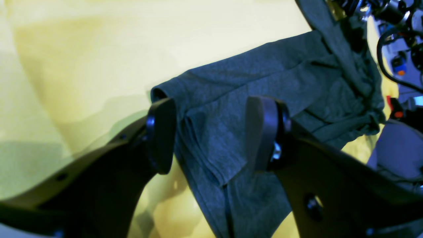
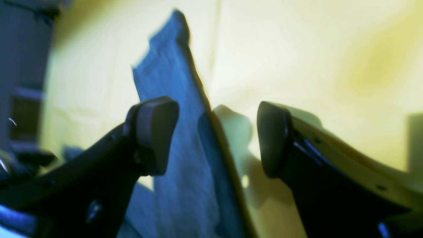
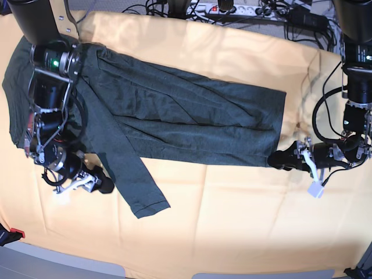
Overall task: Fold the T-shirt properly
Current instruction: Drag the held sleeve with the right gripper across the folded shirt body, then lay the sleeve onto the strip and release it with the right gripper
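Observation:
The dark charcoal-green T-shirt (image 3: 186, 116) lies spread across the table, hem to the right, with one long sleeve (image 3: 136, 183) trailing toward the front. My left gripper (image 1: 213, 132) is open and hovers well above a folded hem corner of the T-shirt (image 1: 214, 145); in the base view this gripper (image 3: 279, 158) appears at the shirt's lower right corner. My right gripper (image 2: 214, 137) is open too, with the sleeve's edge (image 2: 185, 132) showing beyond and between its fingers, nearer the left one. In the base view the right gripper (image 3: 103, 185) is in the air above the table just left of the sleeve.
A pale yellow-orange cloth (image 3: 232, 221) covers the table under the shirt. Cables and a power strip (image 3: 232, 9) run along the back edge. The grey front edge of the table (image 3: 70, 261) shows at the bottom.

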Robot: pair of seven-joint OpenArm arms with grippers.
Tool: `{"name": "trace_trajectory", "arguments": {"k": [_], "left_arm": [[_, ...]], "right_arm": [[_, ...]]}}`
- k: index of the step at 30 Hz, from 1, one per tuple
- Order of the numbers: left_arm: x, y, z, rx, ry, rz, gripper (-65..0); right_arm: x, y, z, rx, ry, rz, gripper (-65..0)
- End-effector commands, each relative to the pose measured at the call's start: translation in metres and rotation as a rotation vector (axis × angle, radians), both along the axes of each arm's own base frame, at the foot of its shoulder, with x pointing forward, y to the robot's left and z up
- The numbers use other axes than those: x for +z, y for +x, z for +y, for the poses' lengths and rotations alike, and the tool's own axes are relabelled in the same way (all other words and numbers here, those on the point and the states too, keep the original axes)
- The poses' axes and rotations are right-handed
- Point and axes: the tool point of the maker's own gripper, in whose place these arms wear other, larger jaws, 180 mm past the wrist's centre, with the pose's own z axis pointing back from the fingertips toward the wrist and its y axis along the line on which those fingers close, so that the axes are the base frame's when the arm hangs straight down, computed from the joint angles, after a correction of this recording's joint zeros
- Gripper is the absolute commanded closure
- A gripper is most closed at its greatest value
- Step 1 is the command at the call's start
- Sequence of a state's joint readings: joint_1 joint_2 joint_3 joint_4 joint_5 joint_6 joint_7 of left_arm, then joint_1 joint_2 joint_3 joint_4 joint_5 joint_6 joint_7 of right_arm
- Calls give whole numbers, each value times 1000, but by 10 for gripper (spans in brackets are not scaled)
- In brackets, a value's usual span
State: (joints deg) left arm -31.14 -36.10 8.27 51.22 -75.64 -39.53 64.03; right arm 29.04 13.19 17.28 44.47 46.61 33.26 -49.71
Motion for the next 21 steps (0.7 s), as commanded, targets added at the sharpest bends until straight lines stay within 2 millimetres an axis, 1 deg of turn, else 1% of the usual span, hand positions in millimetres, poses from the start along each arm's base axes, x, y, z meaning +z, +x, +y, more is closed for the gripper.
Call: {"name": "trace_trajectory", "arguments": {"k": [1,3,7,9,10,11,12,14,15,18,21], "left_arm": [[22,12,4,12,-21,-65,-347],[23,12,4,13,-23,-65,-347],[23,12,4,13,-23,-65,-347],[23,12,4,13,-24,-65,-346],[23,12,4,13,-23,-65,-347],[23,12,4,13,-23,-65,-347],[23,12,4,13,-23,-65,-346],[23,12,4,13,-24,-65,-346],[23,12,4,13,-25,-66,-346],[23,12,3,13,-28,-66,-346],[23,12,3,13,-27,-66,-347]], "right_arm": [[3,2,6,29,-2,1,-417],[1,-4,24,91,16,8,-411],[2,-18,63,238,59,9,-338],[1,-21,74,276,48,14,-319],[1,-21,77,291,37,11,-298],[0,-21,80,301,26,8,-257],[0,-20,82,305,21,-1,-199],[3,-16,85,297,21,-25,-57],[5,-13,85,288,25,-37,0],[12,-7,83,270,26,-68,0],[25,-4,83,295,-3,-99,0]]}}
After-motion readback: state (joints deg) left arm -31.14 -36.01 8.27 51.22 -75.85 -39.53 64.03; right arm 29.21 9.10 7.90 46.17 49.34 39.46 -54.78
